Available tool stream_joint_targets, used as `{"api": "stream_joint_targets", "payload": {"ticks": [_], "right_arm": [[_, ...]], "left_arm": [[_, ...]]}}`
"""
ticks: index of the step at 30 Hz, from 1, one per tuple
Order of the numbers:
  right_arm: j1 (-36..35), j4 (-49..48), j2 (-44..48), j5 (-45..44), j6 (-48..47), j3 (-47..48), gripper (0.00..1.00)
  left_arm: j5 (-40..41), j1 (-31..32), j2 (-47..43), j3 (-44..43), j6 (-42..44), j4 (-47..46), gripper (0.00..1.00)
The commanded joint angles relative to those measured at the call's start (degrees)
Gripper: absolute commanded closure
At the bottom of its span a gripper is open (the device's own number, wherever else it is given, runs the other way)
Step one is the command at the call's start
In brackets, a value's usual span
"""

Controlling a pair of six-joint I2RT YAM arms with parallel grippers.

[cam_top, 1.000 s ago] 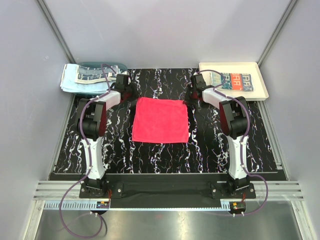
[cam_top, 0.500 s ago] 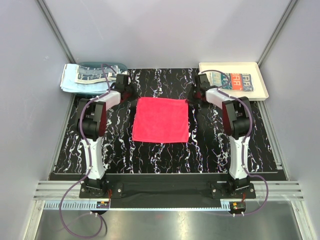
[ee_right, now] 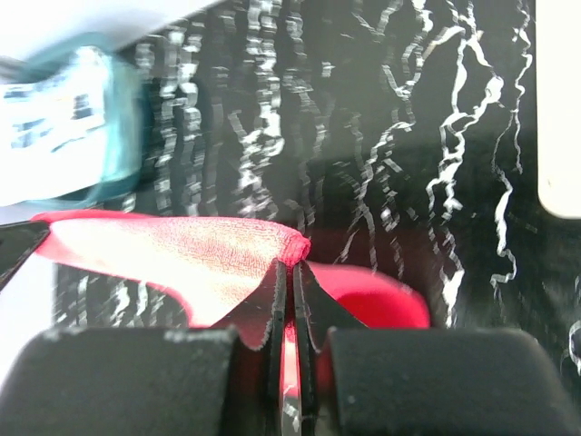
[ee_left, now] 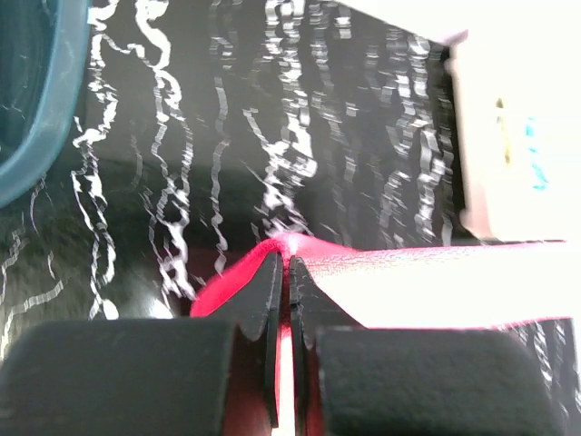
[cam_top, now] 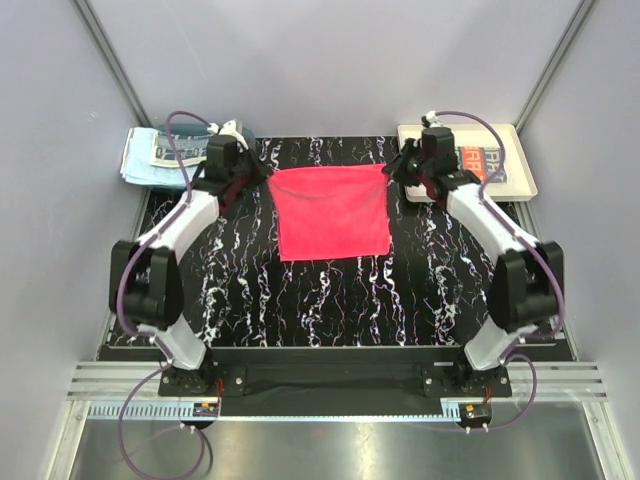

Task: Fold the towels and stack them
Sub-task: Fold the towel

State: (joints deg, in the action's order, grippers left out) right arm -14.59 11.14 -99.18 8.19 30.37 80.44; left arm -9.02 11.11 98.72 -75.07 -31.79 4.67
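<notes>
Status: red towel (cam_top: 333, 210) not yet folded, partly on mat (cam_top: 330, 300), far edge lifted, its corners pinched by left gripper (ee_left: 283, 263) and right gripper (ee_right: 290, 268). The tray (cam_top: 525, 180) holds folded towels (cam_top: 470, 160); unfolded towels (cam_top: 150, 155) wait at basket (ee_left: 41, 136).

The red towel (cam_top: 333, 212) is spread open and unfolded, its two far corners lifted and its far edge pulled taut. A blue towel (cam_top: 138, 160) lies far left under a patterned towel (cam_top: 182, 151). A folded towel (cam_top: 480, 161) lies far right.

Grey walls (cam_top: 330, 60), black marbled table (cam_top: 240, 290)
</notes>
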Motion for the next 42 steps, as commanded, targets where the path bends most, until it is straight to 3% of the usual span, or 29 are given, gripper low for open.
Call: {"api": "stream_joint_targets", "payload": {"ticks": [1,8,14,21,25,30,34,38,39,40,41,42], "right_arm": [[0.35,-2.35,9.68,1.21,0.66,-5.37,1.00],[-2.02,-0.95,27.61,2.01,-1.45,-16.27,1.00],[-3.78,4.94,43.08,2.01,-2.95,-19.97,1.00],[-4.39,12.32,55.65,3.07,-1.46,-19.63,1.00],[-4.39,14.96,55.68,2.28,-0.93,-18.31,1.00],[-4.48,9.37,44.55,2.36,-1.63,-20.32,0.98],[-4.31,0.57,28.64,1.84,-2.06,-19.98,0.94],[-3.34,-4.10,8.42,2.10,-3.39,-7.81,0.86],[-3.08,-4.71,0.64,2.27,-3.47,-4.63,0.80],[-2.64,-4.11,-3.00,3.14,-3.39,-1.29,0.65],[-2.20,-3.76,-6.52,3.59,-3.39,5.01,0.60],[-1.41,-2.10,-12.04,3.33,-3.30,7.94,0.55]], "left_arm": [[2.77,1.88,-8.52,5.09,1.82,-0.28,1.00],[4.44,8.03,-27.75,15.37,2.35,4.38,1.00],[7.87,15.95,-42.26,17.59,2.52,10.70,1.00],[8.84,21.31,-50.90,14.60,0.59,17.83,1.00],[12.26,21.93,-50.65,12.05,-0.73,21.17,1.00],[16.23,19.75,-40.38,9.41,-1.34,22.32,1.00],[5.97,8.35,-24.42,11.87,-4.85,11.64,1.00],[2.43,2.08,-5.68,4.53,-5.91,5.54,1.00],[0.77,1.03,-1.90,1.97,-5.74,4.22,0.95],[0.06,-0.64,4.93,-0.93,-5.48,4.30,0.91],[-0.12,-1.26,8.13,-6.87,-4.26,4.82,0.84],[0.14,-1.79,10.86,-9.98,-3.64,6.65,0.65]]}}
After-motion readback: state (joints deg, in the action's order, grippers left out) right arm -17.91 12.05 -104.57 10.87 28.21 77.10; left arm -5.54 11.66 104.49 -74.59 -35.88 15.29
